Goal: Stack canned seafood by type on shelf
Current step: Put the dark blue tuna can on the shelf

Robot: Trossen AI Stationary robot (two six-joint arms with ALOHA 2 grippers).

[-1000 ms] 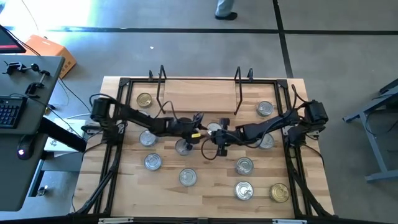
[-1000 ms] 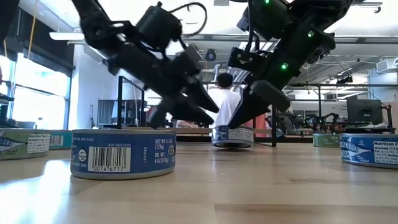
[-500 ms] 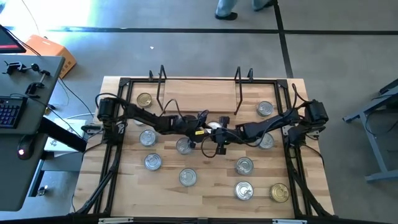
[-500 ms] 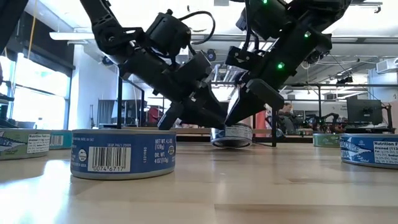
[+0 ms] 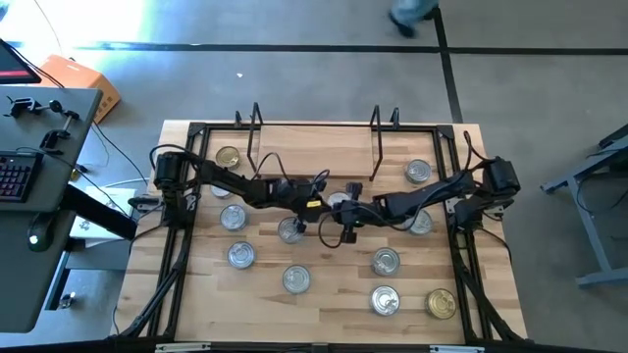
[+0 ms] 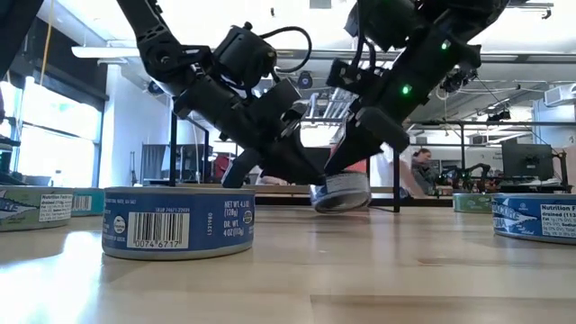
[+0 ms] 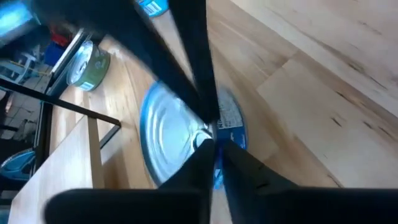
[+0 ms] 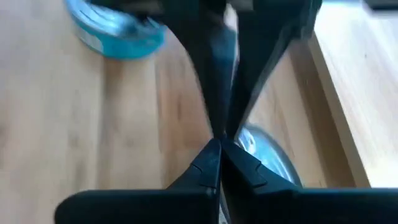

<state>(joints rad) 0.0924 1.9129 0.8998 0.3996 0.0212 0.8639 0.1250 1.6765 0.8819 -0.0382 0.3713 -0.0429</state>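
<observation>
left hand (image 5: 332,203): near the middle of the worktop, just in front of the shelf; its fingers (image 7: 205,93) are pinched together on the rim of a tilted tin (image 6: 340,192), one finger lying across the silver lid.
right hand (image 5: 343,207): meets the left hand from the other side at the same tin; fingers (image 8: 214,155) fully closed, tips pressed together, a silver lid showing just beyond them. whether it touches the tin i cannot tell.
tilted tin: blue-labelled, silver lid, one edge lifted off the wood in the low view, between the two hands.
shelf (image 5: 314,152): low light-wood plank along the far edge of the worktop, a black wire upright at each end; no tin stands on the plank.
worktop (image 5: 324,294): pale wooden planks in a black frame.
gold-lidded tins: one (image 5: 228,157) near the far left corner, just outside the left upright; one (image 5: 442,303) at the near right corner.
silver-lidded tins: one (image 5: 418,172) near the far right corner; one (image 5: 233,217) on the left side, one (image 5: 240,255) nearer the front; one (image 5: 290,230) under the left arm; one (image 5: 296,279) toward the near edge at the middle; one (image 5: 385,261) right of middle; one (image 5: 384,299) beside the near gold tin; one (image 5: 421,223) partly under the right arm.
nearest tin in the low view (image 6: 178,221): upright, blue label with a barcode.
room behind: a person (image 6: 416,171) far beyond the worktop.
</observation>
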